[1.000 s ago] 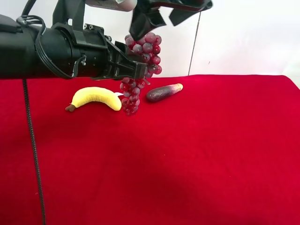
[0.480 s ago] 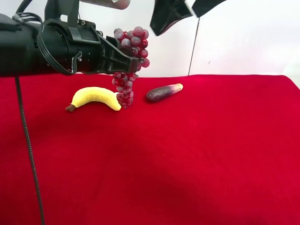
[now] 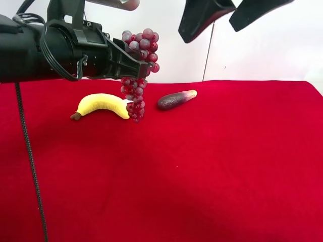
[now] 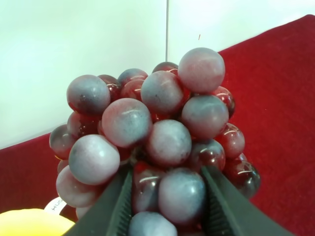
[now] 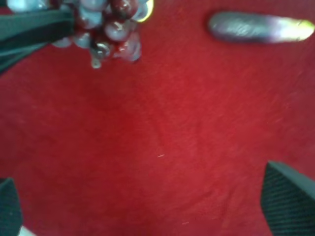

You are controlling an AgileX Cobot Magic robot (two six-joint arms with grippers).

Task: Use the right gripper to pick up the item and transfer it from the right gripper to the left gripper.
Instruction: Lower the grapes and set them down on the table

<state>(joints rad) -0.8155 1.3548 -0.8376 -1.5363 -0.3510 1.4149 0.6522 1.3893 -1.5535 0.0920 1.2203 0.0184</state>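
The bunch of purple-red and greyish grapes (image 3: 139,53) hangs above the red cloth, its tip near the banana. My left gripper (image 3: 145,68), on the thick cabled arm at the exterior high view's left, is shut on the bunch around its middle. The left wrist view shows the grapes (image 4: 157,132) pinched between the two fingers (image 4: 116,206). My right gripper (image 3: 209,31) is open and empty at the top of the exterior high view, up and to the right of the bunch. In the right wrist view (image 5: 147,206) its jaws stand wide apart, with the grapes (image 5: 106,29) at the frame edge.
A yellow plush banana (image 3: 103,106) lies on the red cloth (image 3: 202,166) under the left arm. A dark purple-brown eggplant-like piece (image 3: 175,99) lies to its right and shows in the right wrist view (image 5: 258,27). A black cable (image 3: 30,151) hangs at the left.
My right gripper moved up and right, open. My left gripper stayed shut on the grapes, moving them slightly left.
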